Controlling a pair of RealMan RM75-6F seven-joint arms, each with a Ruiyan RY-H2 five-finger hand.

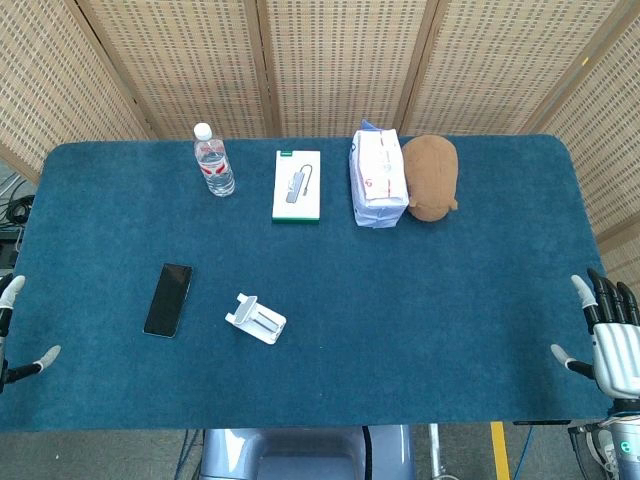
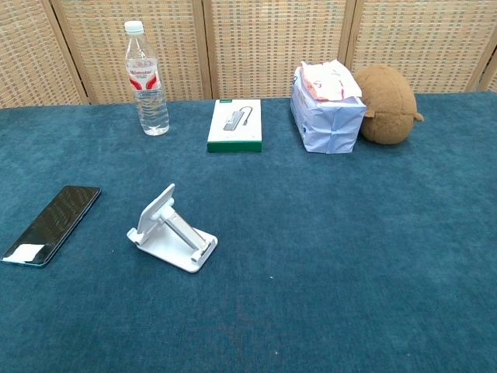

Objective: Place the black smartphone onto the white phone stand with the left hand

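Observation:
The black smartphone [image 1: 168, 299] [image 2: 53, 224] lies flat on the blue table [image 1: 420, 300], front left. Just right of it stands the white phone stand [image 1: 257, 318] [image 2: 171, 230], with nothing on it. My left hand [image 1: 12, 335] shows only as fingertips at the left edge of the head view, off the table and well left of the phone, fingers apart and holding nothing. At the far right edge my right hand [image 1: 608, 335] hangs beside the table with its fingers spread and nothing in them. Neither hand appears in the chest view.
Along the back of the table stand a water bottle [image 1: 214, 162] [image 2: 147, 79], a white boxed adapter [image 1: 297, 185] [image 2: 236, 124], a white tissue pack [image 1: 376, 177] [image 2: 326, 107] and a brown plush toy [image 1: 430, 175] [image 2: 386, 104]. Wicker screens [image 1: 330, 60] close off the back.

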